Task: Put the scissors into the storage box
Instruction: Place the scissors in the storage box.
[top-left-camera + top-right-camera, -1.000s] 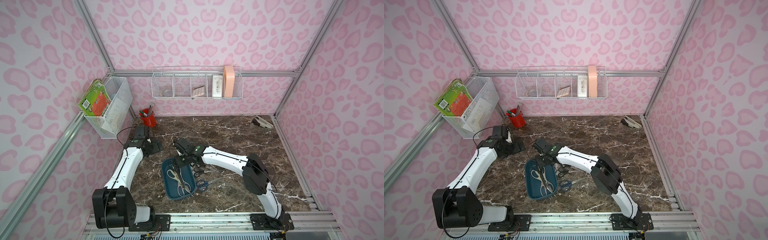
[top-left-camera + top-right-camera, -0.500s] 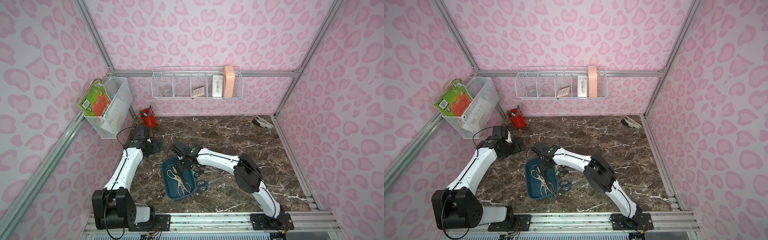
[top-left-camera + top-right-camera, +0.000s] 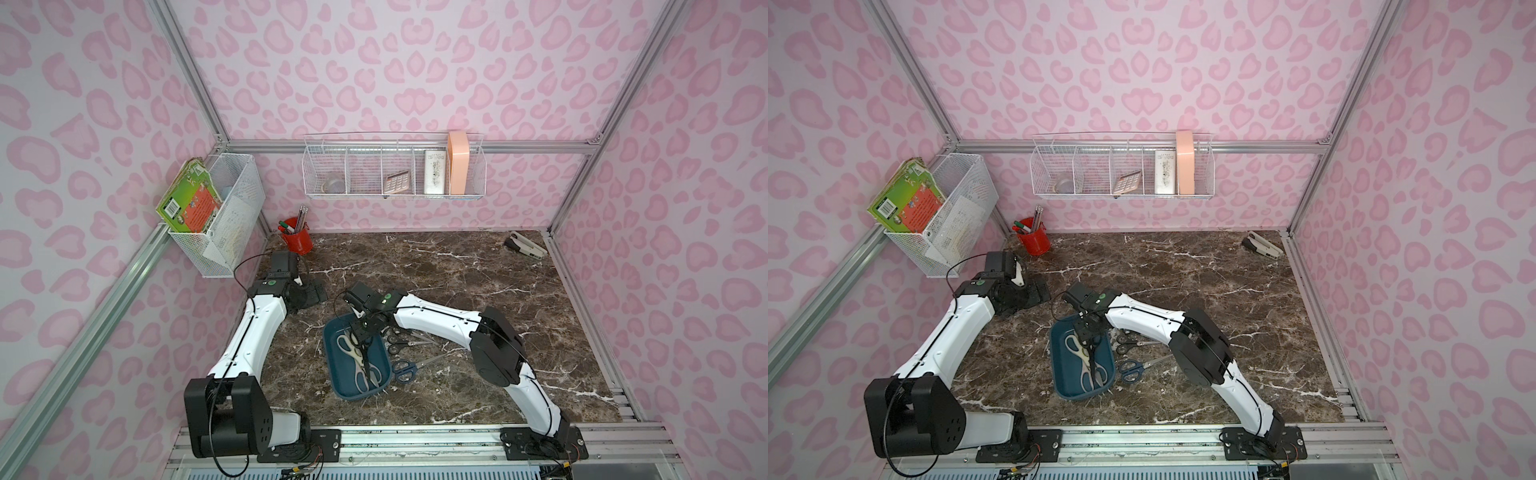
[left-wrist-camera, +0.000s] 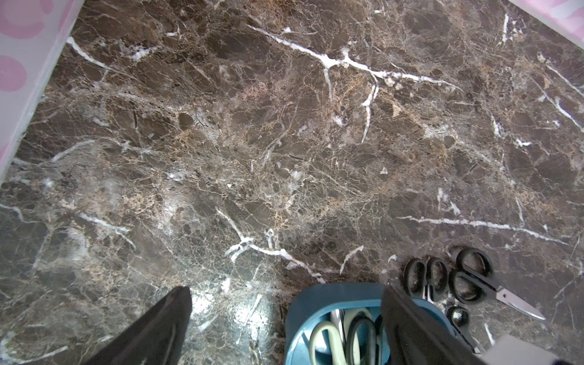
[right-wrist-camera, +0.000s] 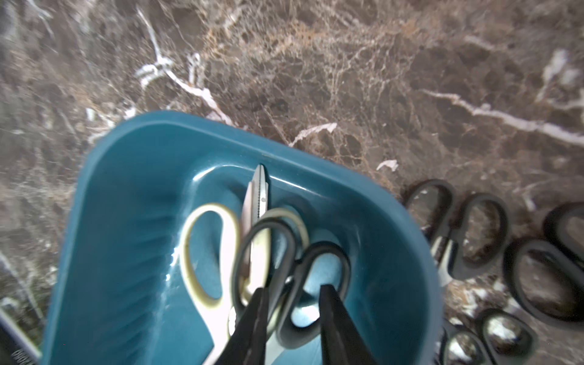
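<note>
**Black-handled pair goes into the box, more wait alongside**

We see the right pincer [image 5: 293, 288] low over the storage box [image 5: 126, 221]. Its jaws are partway apart and astride a handle loop of the black-handled scissors [image 5: 292, 265], which lie inside; nothing looks clamped. To our mind the release wants wider jaws, then a straight lift, lest a fingertip hook the loop and drag the pair out. The left pincer [image 4: 286, 289] hangs wide open and empty over the table [image 3: 457, 270], near the box's end.

Our count is one box with three pairs in it: the black one, the cream-handled shears [image 5: 229, 246] and a third pair [image 5: 259, 192], shown mostly by its blade. Just beside the box on the table lie one blue-handled pair [image 3: 409, 366] and at least three black-handled pairs [image 4: 426, 278]; the arm hides part of that cluster.
</note>
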`<move>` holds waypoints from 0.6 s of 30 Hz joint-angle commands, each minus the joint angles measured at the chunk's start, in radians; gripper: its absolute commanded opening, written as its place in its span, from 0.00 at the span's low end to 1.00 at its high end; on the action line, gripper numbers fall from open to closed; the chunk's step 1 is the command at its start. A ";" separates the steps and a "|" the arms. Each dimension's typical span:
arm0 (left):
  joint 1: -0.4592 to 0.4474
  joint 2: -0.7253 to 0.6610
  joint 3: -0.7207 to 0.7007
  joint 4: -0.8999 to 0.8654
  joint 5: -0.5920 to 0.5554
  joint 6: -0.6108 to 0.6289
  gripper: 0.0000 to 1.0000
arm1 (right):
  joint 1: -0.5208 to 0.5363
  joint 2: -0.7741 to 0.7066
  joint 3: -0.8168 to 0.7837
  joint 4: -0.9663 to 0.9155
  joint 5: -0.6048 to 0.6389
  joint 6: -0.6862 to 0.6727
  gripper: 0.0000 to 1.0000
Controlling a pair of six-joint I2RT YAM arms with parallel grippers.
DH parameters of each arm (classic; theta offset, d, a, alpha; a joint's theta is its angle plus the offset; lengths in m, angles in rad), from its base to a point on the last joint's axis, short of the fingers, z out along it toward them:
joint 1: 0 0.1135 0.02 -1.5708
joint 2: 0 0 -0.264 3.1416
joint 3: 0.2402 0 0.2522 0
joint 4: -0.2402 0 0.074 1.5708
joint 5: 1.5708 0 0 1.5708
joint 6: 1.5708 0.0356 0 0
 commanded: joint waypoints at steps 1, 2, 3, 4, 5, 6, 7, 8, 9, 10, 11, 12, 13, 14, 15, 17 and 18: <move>0.000 0.009 -0.002 0.008 0.020 0.011 0.99 | -0.032 -0.053 -0.010 0.035 -0.004 -0.015 0.29; -0.001 0.012 -0.003 0.010 0.034 0.015 0.99 | -0.045 -0.072 -0.017 0.042 -0.014 -0.021 0.29; -0.001 0.019 -0.004 0.015 0.053 0.017 0.99 | -0.063 -0.092 -0.031 0.054 -0.023 -0.031 0.29; 0.000 0.024 -0.003 0.019 0.073 0.020 0.99 | -0.078 -0.109 -0.042 0.063 -0.027 -0.044 0.28; -0.001 0.032 -0.001 0.018 0.093 0.021 0.99 | -0.095 -0.123 -0.055 0.073 -0.028 -0.057 0.28; -0.001 0.038 0.000 0.022 0.112 0.023 0.99 | -0.111 -0.137 -0.065 0.079 -0.031 -0.078 0.28; -0.001 0.044 0.000 0.026 0.132 0.024 0.98 | -0.130 -0.145 -0.072 0.075 -0.022 -0.095 0.27; 0.000 0.049 0.000 0.029 0.154 0.030 0.98 | -0.147 -0.148 -0.076 0.074 -0.020 -0.110 0.27; -0.001 0.053 -0.001 0.035 0.178 0.037 0.98 | -0.170 -0.150 -0.085 0.076 -0.031 -0.137 0.27; -0.001 0.056 -0.005 0.044 0.206 0.038 0.98 | -0.194 -0.149 -0.095 0.075 -0.040 -0.162 0.26; -0.003 0.058 -0.007 0.051 0.225 0.041 0.98 | -0.217 -0.147 -0.100 0.075 -0.050 -0.185 0.26; -0.007 0.061 -0.010 0.058 0.241 0.045 0.98 | -0.243 -0.142 -0.104 0.074 -0.060 -0.213 0.26; -0.011 0.063 -0.013 0.066 0.251 0.045 0.98 | -0.271 -0.136 -0.105 0.070 -0.069 -0.238 0.26; -0.016 0.064 -0.016 0.072 0.257 0.046 0.98 | -0.293 -0.128 -0.103 0.067 -0.077 -0.263 0.27; -0.021 0.065 -0.019 0.078 0.260 0.046 0.98 | -0.318 -0.123 -0.107 0.074 -0.081 -0.295 0.27; -0.029 0.069 -0.020 0.085 0.260 0.048 0.98 | -0.354 -0.095 -0.076 0.044 -0.083 -0.355 0.28; -0.032 0.072 -0.019 0.087 0.258 0.047 0.98 | -0.368 -0.075 -0.056 0.026 -0.081 -0.390 0.28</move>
